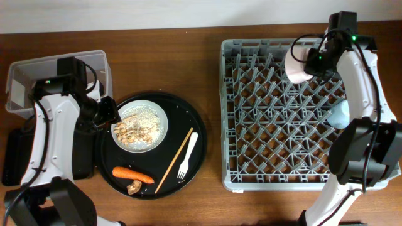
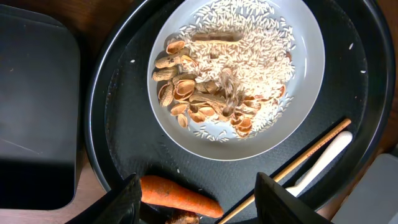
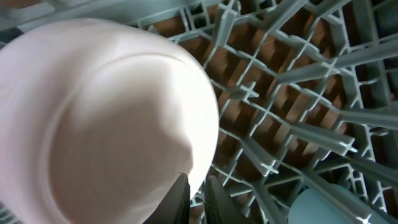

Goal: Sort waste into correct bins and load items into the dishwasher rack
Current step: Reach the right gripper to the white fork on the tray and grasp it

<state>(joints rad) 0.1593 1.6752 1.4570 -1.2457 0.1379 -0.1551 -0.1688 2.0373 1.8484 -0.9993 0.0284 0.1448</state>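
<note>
A white plate with rice and brown scraps sits on the round black tray; it also shows in the left wrist view. An orange carrot, a chopstick and a white fork lie beside it. My left gripper is open and empty by the plate's left edge, its fingers well above the tray. My right gripper is shut on the rim of the pink bowl over the grey dishwasher rack. A blue cup lies in the rack. Wrapper, paper and cream cup are out of view.
The round black tray lies left of the rack. A clear tub stands at the far left, under my left arm. A shallow black tray lies in front of it and shows in the left wrist view.
</note>
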